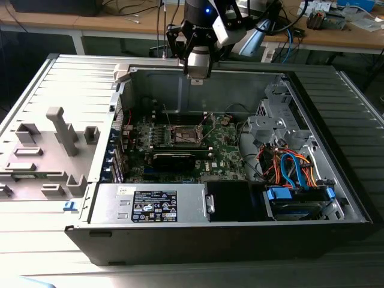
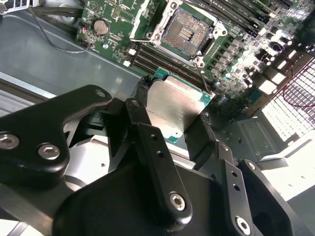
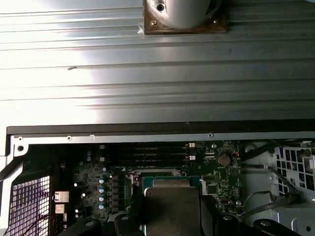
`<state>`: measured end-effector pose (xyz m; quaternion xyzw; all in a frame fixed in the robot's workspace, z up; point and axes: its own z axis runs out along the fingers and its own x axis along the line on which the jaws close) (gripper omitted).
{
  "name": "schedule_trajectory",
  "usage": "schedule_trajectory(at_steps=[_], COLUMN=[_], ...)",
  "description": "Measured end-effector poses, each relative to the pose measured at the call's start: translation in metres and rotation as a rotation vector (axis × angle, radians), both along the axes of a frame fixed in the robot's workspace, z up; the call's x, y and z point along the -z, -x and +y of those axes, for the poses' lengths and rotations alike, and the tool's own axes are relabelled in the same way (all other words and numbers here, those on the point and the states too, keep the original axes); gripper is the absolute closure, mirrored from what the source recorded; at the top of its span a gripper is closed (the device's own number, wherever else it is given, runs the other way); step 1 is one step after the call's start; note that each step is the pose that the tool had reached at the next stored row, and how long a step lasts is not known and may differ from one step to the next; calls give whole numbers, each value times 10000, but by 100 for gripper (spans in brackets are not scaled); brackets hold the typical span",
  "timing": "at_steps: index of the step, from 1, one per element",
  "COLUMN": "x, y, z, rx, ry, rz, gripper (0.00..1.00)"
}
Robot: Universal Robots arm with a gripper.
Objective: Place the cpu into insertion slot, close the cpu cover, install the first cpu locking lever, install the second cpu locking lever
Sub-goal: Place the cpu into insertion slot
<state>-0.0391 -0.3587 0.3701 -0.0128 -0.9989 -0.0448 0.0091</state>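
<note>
Right now, gripping the cpu (image 2: 174,105) between the jaws, shut on two facing edges of it, with a black finger (image 2: 139,118) pressed to each side. Held up in the air, silver top showing in both wrist views, a thin green rim peeking out at the far edge. Not touching the board, not tipped much.

Just past the jaws and lower down: the insertion slot (image 2: 184,30), a dark square full of tiny pins, bare and open, well apart from the chip. Right beside the slot, on one edge of it: the cpu cover (image 2: 143,17), a thin silver frame, lifted out of the way as far as can be told. All round the slot and under the jaws: the green circuit board (image 2: 236,54), with a round coin battery (image 2: 101,27) off to one side.

From the exterior view: hanging high over the open computer case (image 1: 228,237), close to its back wall, with the slot (image 1: 183,133) low down and forward of the jaws. Far beyond the jaws: a desk (image 1: 336,37) with cables on it.

So, first step in hand: bringing the chip to the slot. Not in yet. Cover not shut, later steps not begun.

Most likely calls for care: lining up the chip's corners with the dark square, keeping it flat, going straight down and slowly, no sliding across the pins, and no letting go before sitting snug inside the rim.
</note>
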Motion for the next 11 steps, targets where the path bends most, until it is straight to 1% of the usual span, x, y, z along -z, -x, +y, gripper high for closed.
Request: schedule_trajectory(at_steps=[11], x=[25], y=[0], z=[-1], rx=[0], ry=[0], rz=[0], gripper=[45])
